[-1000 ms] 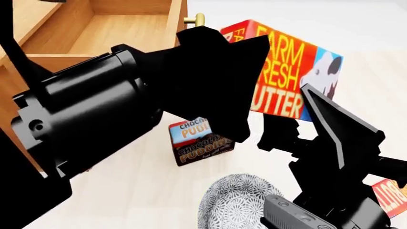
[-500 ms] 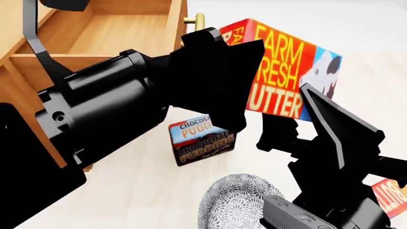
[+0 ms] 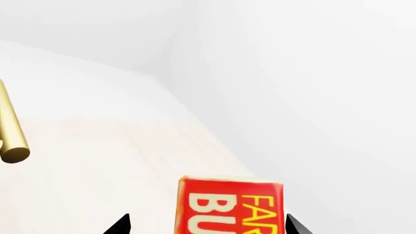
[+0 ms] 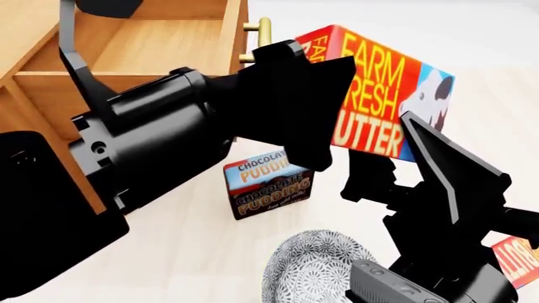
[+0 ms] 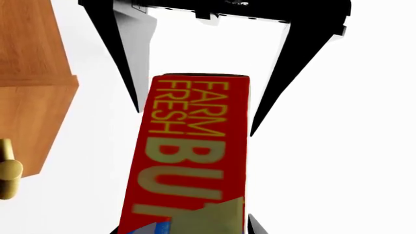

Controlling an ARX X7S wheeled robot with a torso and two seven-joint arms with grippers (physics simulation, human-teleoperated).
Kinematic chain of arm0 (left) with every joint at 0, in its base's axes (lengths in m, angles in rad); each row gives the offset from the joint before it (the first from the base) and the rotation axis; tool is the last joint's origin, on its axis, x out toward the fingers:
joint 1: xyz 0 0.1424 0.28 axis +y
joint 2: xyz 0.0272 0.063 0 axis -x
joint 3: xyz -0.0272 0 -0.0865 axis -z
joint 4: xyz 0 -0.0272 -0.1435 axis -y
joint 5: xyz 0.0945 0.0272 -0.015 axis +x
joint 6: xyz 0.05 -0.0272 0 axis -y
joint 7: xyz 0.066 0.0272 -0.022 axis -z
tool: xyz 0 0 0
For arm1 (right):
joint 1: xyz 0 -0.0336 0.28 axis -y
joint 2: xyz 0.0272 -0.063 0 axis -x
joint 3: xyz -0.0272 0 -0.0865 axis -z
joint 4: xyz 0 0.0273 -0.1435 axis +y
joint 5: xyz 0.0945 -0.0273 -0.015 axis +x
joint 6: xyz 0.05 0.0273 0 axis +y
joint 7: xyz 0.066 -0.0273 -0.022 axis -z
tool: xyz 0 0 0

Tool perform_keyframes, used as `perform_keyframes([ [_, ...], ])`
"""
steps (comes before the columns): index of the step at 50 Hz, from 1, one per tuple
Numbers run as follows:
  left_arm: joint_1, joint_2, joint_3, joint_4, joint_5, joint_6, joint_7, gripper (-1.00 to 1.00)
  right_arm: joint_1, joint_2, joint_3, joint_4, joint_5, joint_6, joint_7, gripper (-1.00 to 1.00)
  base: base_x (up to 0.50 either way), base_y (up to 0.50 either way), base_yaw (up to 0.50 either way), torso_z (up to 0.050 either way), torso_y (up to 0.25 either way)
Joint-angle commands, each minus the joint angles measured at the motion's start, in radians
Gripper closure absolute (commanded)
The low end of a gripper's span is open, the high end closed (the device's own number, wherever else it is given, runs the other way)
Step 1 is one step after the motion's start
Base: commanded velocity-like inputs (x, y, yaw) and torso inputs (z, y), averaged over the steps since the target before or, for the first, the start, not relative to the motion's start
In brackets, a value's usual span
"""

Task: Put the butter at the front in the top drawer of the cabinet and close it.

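the left gripper (image 4: 307, 104) reaches in from the drawer side with its fingers spread, and in the left wrist view the butter (image 3: 231, 207) sits between the two dark fingertips, not visibly touched by either. the right gripper (image 4: 421, 151) rises from below on the other side, holding the butter; its wrist view looks along the butter (image 5: 192, 151), with the far arm's fingers straddling the box's far end, so only the right hand grips the box yet. the butter (image 4: 379, 104) stands raised and tilted at the middle right of the head view, its long axis running from the cabinet side toward the right, one end close to the brass handle (image 4: 262, 38) of the top drawer (image 4: 168, 38). that drawer is pulled open, its wooden floor bare where visible, and it lies up and to the left of the box; the left arm is the nearer to both, so the coming move likely turns on carrying the box leftward over the drawer front. on the table (image 4: 194, 252) in front sit one chocolate pudding box (image 4: 265, 186) and one patterned bowl (image 4: 307, 271). counted: one large butter box in hand's reach, one red box corner (image 4: 518, 255) at the right edge, too cropped to identify, one cabinet (image 4: 34, 95), two grippers.
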Motion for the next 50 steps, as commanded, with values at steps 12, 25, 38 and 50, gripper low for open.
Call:
perform_keyframes([
  [12, 0.039, 0.038, 0.0, -0.044, -0.008, -0.018, 0.033, -1.0, 0.005, 0.002, 0.023, -0.024, -0.014, 0.009, 0.016, 1.0, 0.0, 0.0, 0.0, 0.001, 0.001],
  [25, 0.062, 0.051, -0.002, -0.07, -0.012, -0.03, 0.067, -1.0, 0.01, -0.003, 0.021, -0.019, -0.012, 0.005, 0.013, 1.0, 0.0, 0.0, 0.0, 0.0, 0.001],
  [38, 0.075, 0.064, -0.006, -0.085, -0.01, -0.04, 0.085, -1.0, 0.006, -0.002, 0.024, -0.028, -0.011, 0.007, 0.012, 1.0, 0.0, 0.0, 0.0, 0.001, 0.001],
  [50, 0.089, 0.082, -0.006, -0.104, -0.007, -0.046, 0.094, -1.0, -0.004, 0.001, 0.028, -0.028, -0.009, 0.008, 0.018, 1.0, 0.0, 0.0, 0.0, 0.0, 0.001],
])
